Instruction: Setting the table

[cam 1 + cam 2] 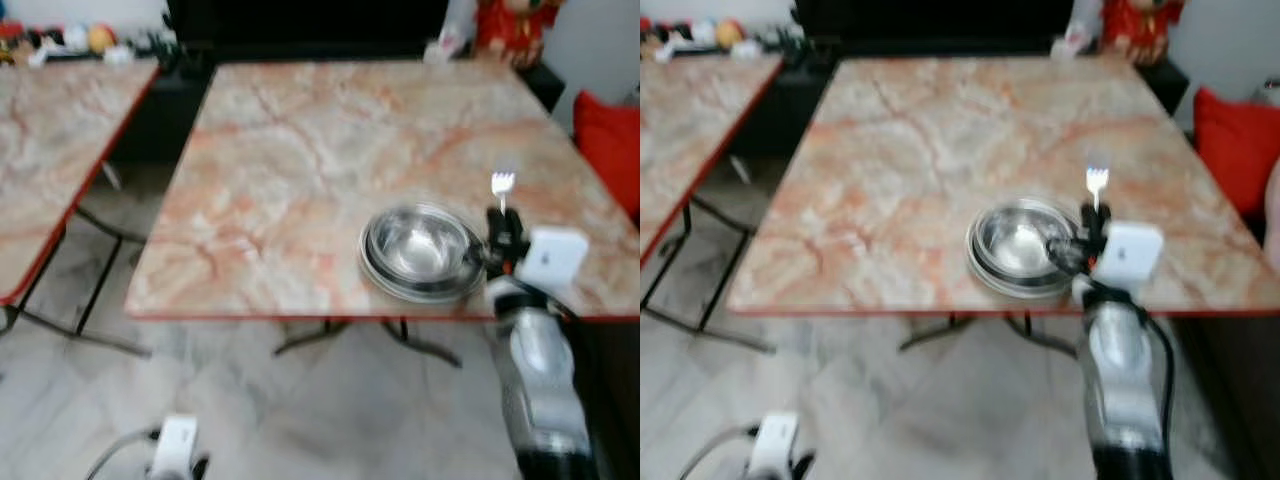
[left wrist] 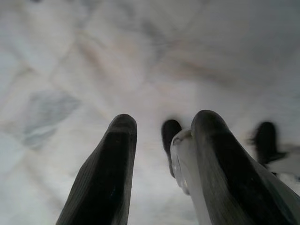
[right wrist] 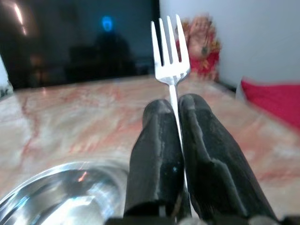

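- A silver fork (image 3: pixel 171 51) stands upright with its prongs pointing up, its handle clamped between the two black fingers of the right gripper (image 3: pixel 174 110)
- The fork is held above the table, just beside the bowl at about its 2 o'clock, near the table's front right corner
- A shiny metal bowl (image 1: pixel 422 250) sits on the table close to the near edge; it looks like a stack of nested bowls, though blur makes the count unclear
- The silver right arm (image 1: pixel 540 370) reaches up from the 5 o'clock corner of the head view, its wrist level with the table's front edge
- The table (image 1: pixel 300 150) has a pink and cream marbled top with a thin red rim and dark metal legs
- A second table (image 1: pixel 50 130) of the same pattern stands at 9 o'clock, apart from the first
- A red cushion (image 1: pixel 610 140) lies past the table's right side at 3 o'clock
- A red and gold figurine (image 1: pixel 512 28) stands beyond the far edge at 1 o'clock
- The left gripper (image 2: pixel 161 140) hangs low over the pale marbled floor (image 2: pixel 93 70), its fingers apart with nothing between them; a pale, dark-tipped thing shows below, behind one finger
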{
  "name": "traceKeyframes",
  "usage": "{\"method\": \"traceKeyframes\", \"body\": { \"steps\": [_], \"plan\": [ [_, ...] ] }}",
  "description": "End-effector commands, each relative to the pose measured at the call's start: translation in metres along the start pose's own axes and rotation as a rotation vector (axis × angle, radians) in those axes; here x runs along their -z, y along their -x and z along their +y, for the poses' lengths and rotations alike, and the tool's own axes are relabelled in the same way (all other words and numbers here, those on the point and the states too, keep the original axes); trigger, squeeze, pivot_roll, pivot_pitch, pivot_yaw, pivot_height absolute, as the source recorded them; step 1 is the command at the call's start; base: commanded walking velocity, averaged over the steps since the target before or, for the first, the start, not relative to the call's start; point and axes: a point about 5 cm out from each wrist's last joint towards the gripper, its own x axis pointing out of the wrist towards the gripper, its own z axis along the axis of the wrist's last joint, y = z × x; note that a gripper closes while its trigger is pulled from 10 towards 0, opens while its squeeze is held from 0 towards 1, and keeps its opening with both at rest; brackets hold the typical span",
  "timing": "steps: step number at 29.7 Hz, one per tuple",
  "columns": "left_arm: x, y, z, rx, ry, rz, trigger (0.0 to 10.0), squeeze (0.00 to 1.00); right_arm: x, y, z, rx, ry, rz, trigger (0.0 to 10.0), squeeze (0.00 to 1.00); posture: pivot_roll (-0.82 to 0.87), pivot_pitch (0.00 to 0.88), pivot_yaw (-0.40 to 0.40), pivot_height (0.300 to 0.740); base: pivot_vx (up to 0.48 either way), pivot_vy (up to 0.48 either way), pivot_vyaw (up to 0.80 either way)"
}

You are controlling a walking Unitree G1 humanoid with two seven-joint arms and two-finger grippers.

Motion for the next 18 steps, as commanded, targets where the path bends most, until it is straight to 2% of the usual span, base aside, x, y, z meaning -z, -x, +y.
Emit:
{"method": "traceKeyframes", "body": {
  "steps": [1, 18],
  "plan": [
    [0.0025, 0.0019, 0.0107, -0.026, -0.005, 0.008, 10.0, 0.0, -0.0016, -0.0001, 0.0063, -0.016, -0.013, -0.006, 10.0, 0.0, -0.04, 0.081, 0.011, 0.74, 0.0, 0.0, 0.0],
    [0.0025, 0.0025, 0.0146, -0.035, 0.016, 0.005, 10.0, 0.0, -0.0065, -0.0018, 0.0013, -0.001, 0.001, -0.016, 10.0, 0.0, -0.04, 0.094, 0.014, 0.74, 0.0, 0.0, 0.0]
  ]
}}
